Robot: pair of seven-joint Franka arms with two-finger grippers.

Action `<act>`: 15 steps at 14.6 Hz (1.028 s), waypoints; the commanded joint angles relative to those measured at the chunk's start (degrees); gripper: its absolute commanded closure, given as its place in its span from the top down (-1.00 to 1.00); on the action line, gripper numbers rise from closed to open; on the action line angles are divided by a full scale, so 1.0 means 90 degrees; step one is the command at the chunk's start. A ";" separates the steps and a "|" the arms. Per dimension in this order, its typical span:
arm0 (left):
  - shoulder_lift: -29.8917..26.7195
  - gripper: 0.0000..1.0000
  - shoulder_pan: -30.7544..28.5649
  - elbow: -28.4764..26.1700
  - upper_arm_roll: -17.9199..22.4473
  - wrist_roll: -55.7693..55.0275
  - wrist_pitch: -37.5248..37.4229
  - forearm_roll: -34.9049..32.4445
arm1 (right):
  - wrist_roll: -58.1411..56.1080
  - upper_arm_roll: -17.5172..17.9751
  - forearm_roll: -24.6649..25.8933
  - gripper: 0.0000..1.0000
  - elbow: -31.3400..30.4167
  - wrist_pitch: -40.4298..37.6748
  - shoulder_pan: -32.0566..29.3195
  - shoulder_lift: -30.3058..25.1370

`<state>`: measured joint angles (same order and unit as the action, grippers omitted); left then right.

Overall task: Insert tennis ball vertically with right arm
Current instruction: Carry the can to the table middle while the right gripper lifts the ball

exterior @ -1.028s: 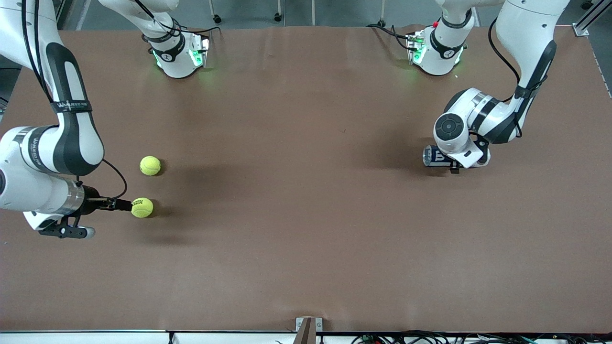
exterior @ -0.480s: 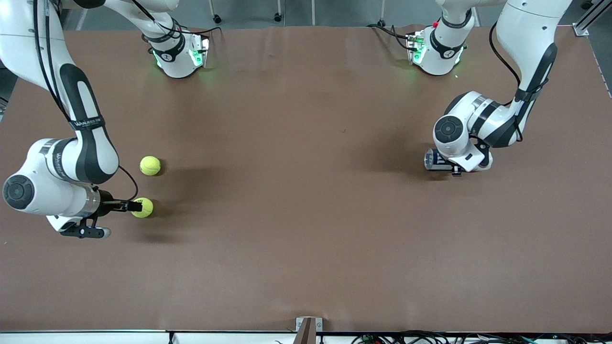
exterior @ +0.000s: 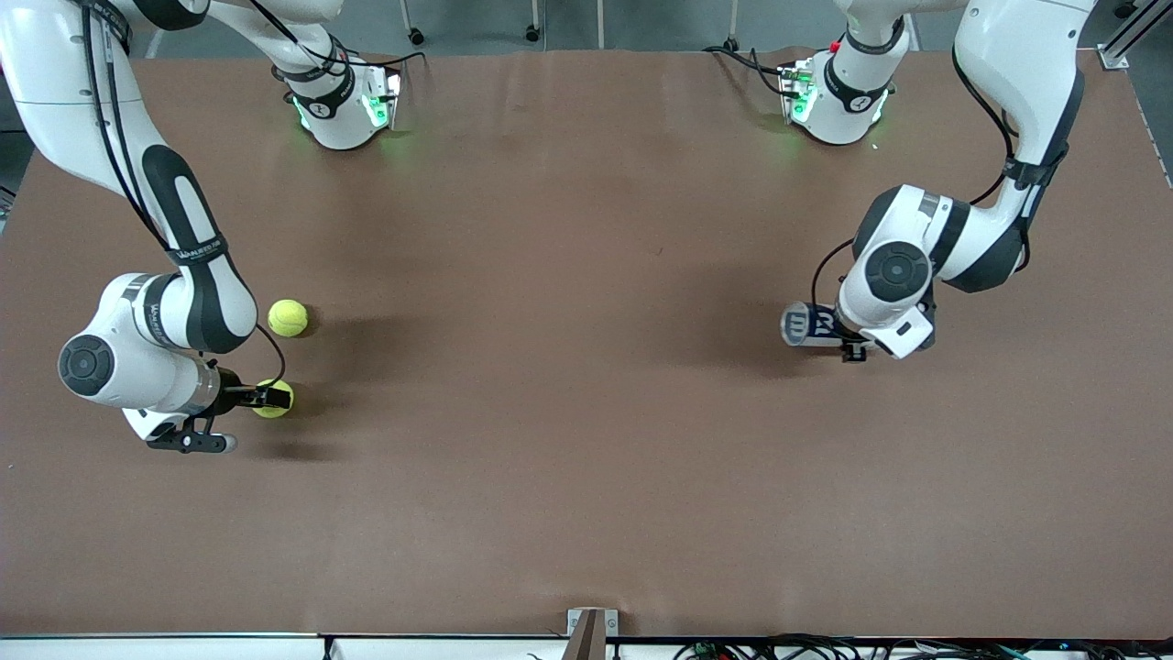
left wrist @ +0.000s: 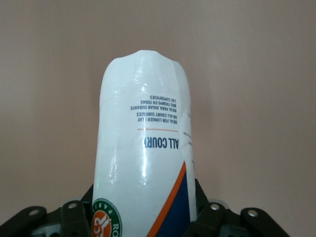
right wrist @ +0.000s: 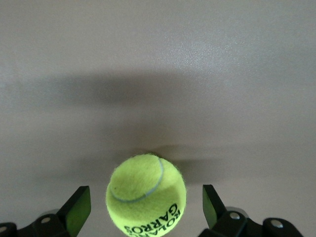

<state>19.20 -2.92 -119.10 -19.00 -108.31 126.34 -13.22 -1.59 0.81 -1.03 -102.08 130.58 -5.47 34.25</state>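
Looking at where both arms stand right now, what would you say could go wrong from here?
1. The right pincer is open around the nearer tennis ball without pressing it; if it closes off-centre, the ball may roll away.
2. The second ball lies close beside the right arm and could get knocked.
3. The left pincer is shut on the ball can near one end, so the can might tilt or slip.

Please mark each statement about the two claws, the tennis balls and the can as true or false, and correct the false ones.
1. The right claw is shut on a tennis ball. False: it is open, a finger on either side.
2. The left claw is shut on the ball can. True.
3. Two tennis balls are on the table. True; the second ball lies free.
4. The can stands upright. False: it lies sideways.
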 commanded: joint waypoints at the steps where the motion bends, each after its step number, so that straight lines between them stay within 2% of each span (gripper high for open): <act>1: 0.0337 0.43 0.0012 0.0829 -0.0310 0.0832 -0.0317 0.1172 | -0.0067 0.0037 0.0066 1.00 -0.0103 0.0062 -0.0017 -0.0006; 6: 0.1439 0.43 0.0012 0.2108 -0.1091 0.0999 -0.0259 0.2140 | -0.0067 0.0037 0.0066 1.00 -0.0191 0.0081 -0.0017 0.0043; 8: 0.1733 0.43 0.0012 0.2392 -0.1325 0.1213 -0.0036 0.2580 | -0.0067 0.0037 0.0075 0.97 -0.0191 0.0091 -0.0027 0.0043; 12: 0.2056 0.43 0.0022 0.2519 -0.1677 0.1809 0.0746 0.3654 | -0.0155 0.0037 0.0105 0.38 -0.0191 0.0091 -0.0027 0.0052; 13: 0.2202 0.43 0.0099 0.2694 -0.1726 0.1868 0.0776 0.3888 | -0.0203 0.0037 0.0105 0.18 -0.0191 0.0091 -0.0027 0.0052; 15: 0.2446 0.43 0.0284 0.3095 -0.1727 0.1898 0.0835 0.4376 | -0.0204 0.0037 0.0105 -0.07 -0.0191 0.0072 -0.0008 0.0062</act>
<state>38.17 -1.81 -96.00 -34.10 -92.17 133.44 22.43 -2.82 0.85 -0.85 -102.98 130.61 -5.40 34.91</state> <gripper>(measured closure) 0.282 0.339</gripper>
